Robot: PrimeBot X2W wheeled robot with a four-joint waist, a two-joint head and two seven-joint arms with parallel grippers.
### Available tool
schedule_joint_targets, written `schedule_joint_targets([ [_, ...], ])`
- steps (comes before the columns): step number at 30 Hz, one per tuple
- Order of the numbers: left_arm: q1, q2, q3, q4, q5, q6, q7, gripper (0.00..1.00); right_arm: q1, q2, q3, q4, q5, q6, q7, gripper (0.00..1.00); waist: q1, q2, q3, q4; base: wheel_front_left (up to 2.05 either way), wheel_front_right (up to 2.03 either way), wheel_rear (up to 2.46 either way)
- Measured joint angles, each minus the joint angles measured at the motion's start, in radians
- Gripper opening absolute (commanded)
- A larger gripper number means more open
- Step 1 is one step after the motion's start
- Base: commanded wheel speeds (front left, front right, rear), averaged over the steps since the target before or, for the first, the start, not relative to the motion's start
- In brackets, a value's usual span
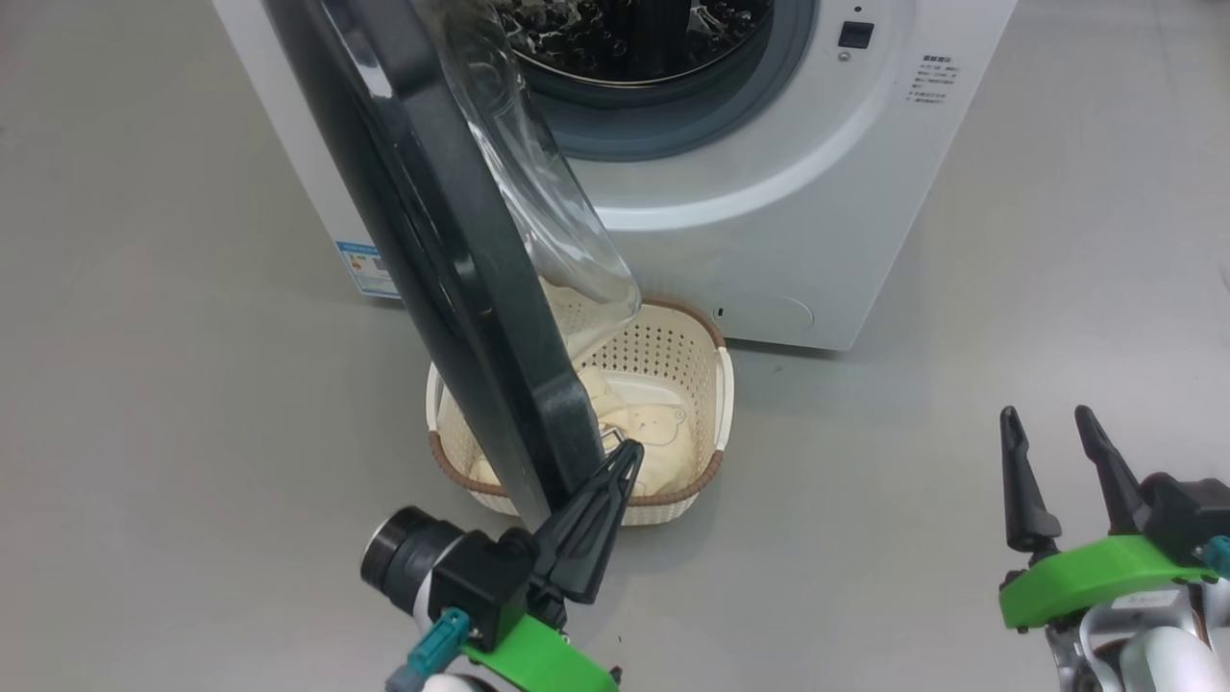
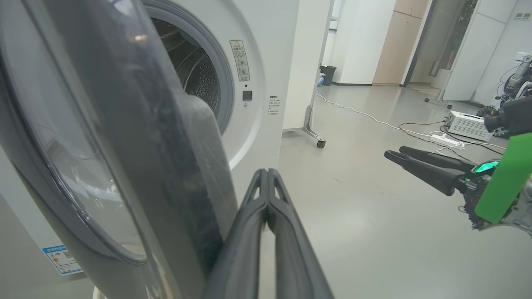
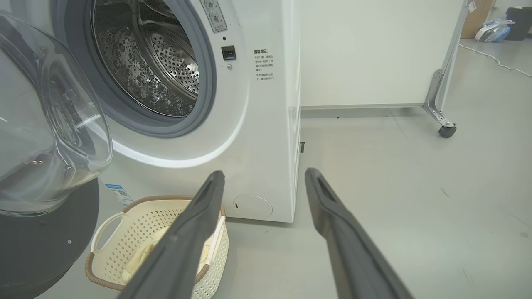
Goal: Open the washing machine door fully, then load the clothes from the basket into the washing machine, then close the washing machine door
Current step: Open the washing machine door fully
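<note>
Two end effectors are in view, but only one matters for this step. Your left end effector (image 1: 625, 459) has its fingers (image 1: 596, 509) pressed flat together with nothing between them. It sits at the free edge of the washing machine door (image 1: 432, 250), on the side that carries the glass bowl (image 1: 557, 211); whether it actually touches the edge, I cannot tell.

The door stands roughly half open and hangs over the basket (image 1: 723, 384), which sits on the floor (image 1: 144, 384) just in front of the washing machine (image 1: 769, 240) with the clothes (image 1: 653, 432) inside. I judge the opening unfinished.

Push with the flat of the closed fingers rather than the tips. Sweep toward your left along the door's own swing, so the contact does not slide off the glossy edge, and slow down near the end of travel.

Your right end effector (image 1: 1047, 418) is spread wide and empty, well apart on the right. Hold it clear of the drum (image 3: 145, 62) mouth, ready for the clothes.
</note>
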Motion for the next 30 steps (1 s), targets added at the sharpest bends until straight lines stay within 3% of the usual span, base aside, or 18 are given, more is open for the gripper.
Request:
schedule_joint_targets([
  [19,0.040,0.029,0.011,-0.040,-0.001,0.039,0.008,0.00,-0.001,-0.005,0.003,0.016,0.000,0.000,-0.009,1.00,0.0000,0.0000,0.007,0.052,0.00,0.00,0.00],
  [30,0.086,0.058,0.054,-0.066,-0.010,0.098,0.008,0.00,-0.001,-0.013,0.001,0.023,0.000,0.000,-0.010,1.00,0.0000,0.0000,0.012,0.090,0.00,0.00,0.00],
])
